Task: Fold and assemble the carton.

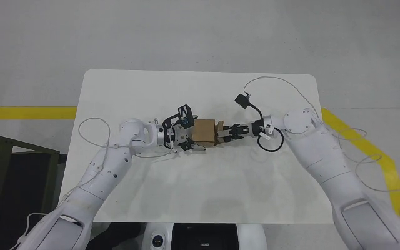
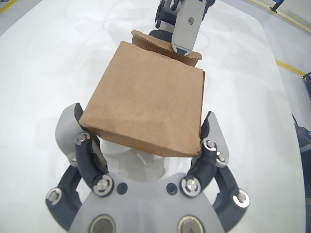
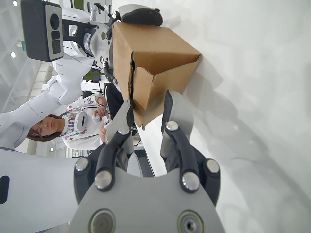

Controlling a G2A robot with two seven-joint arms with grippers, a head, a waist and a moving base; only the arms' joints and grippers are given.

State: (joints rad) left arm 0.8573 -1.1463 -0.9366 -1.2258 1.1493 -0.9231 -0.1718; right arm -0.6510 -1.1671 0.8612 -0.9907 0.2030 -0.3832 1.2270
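A brown cardboard carton (image 1: 203, 131) lies at the middle of the white table (image 1: 187, 87), between my two grippers. My left gripper (image 1: 186, 134) is open around it: in the left wrist view its fingers (image 2: 77, 120) stand at the two sides of the carton (image 2: 148, 103) near one end. My right gripper (image 1: 220, 133) is at the opposite, open end. In the right wrist view the right gripper (image 3: 148, 107) is shut on a folded end flap of the carton (image 3: 155, 49), whose hollow inside shows. From the left wrist view, one right fingertip (image 2: 182, 49) rests on that flap.
A thin white cable (image 1: 275, 81) loops over the far right part of the table, and another cable (image 1: 94, 125) hangs by the left arm. Yellow floor tape (image 1: 37, 112) runs beyond the table's side edges.
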